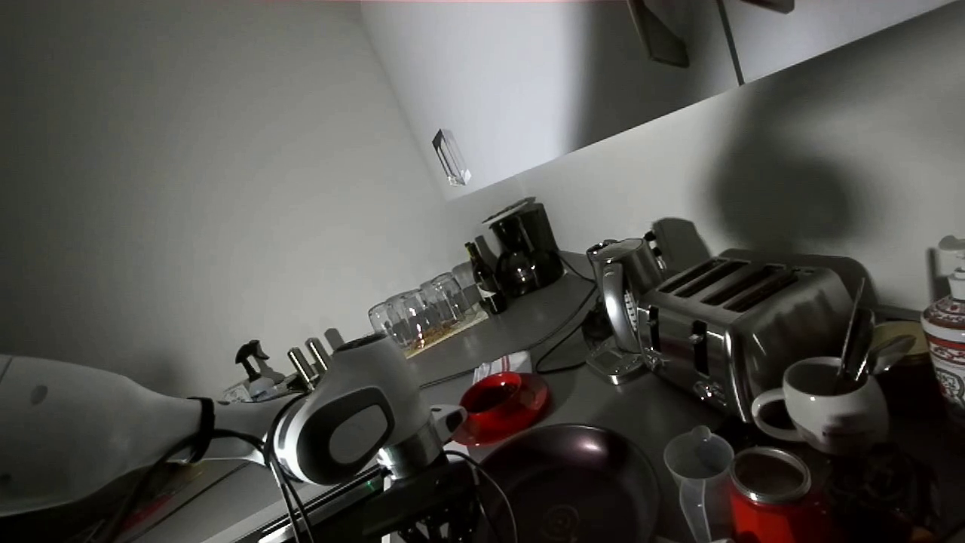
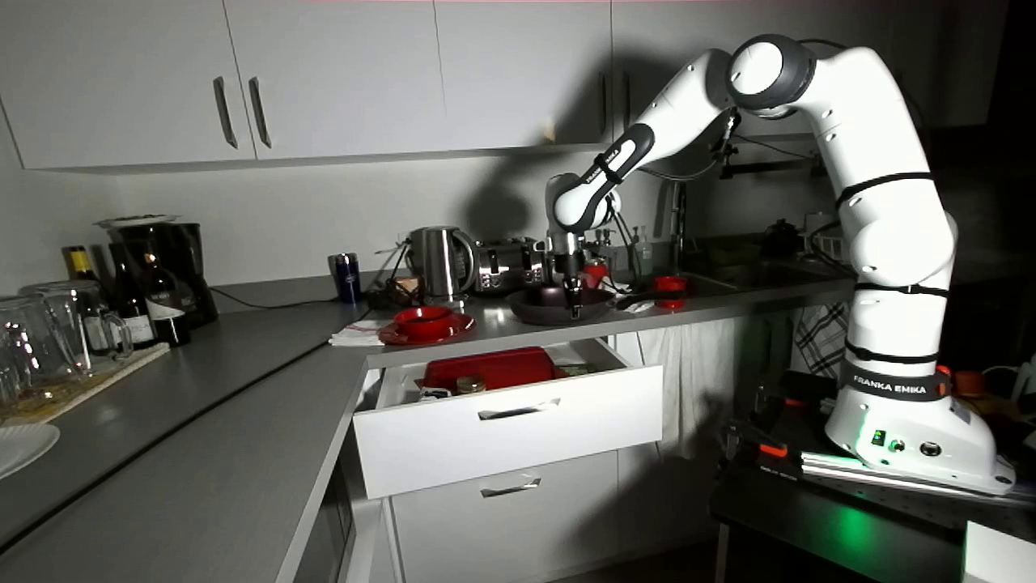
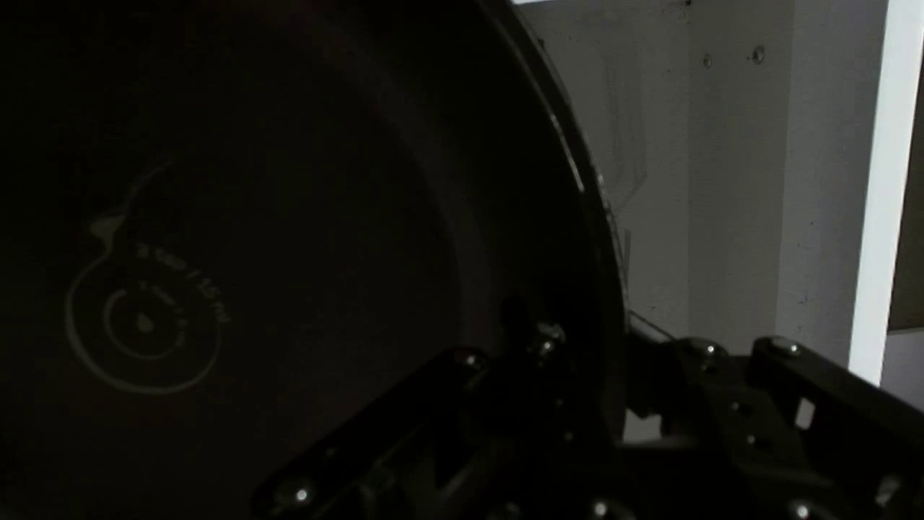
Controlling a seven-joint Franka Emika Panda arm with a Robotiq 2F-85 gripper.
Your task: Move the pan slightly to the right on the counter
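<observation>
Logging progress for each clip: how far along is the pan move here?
Done: the hand is at the pan, its fingers either side of the rim. Unclear: the grip; whether it is tight cannot be told. Left: release, and probably the shift right, which this moment alone cannot confirm; the pan appears to sit on the counter.

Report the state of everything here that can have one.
Round black frying pan: open side up on the flat grey counter.
Black Robotiq gripper: astride the pan's rim; too dark to tell if clamped.
Upper white drawer: open.
Lower white drawer: shut.
White wall-cabinet doors: shut.
Round red bowl: upright on a red plate.
White rounded mug: upright, holding metal utensils.
Boxy steel toaster: nothing sticking out of its slots.
</observation>
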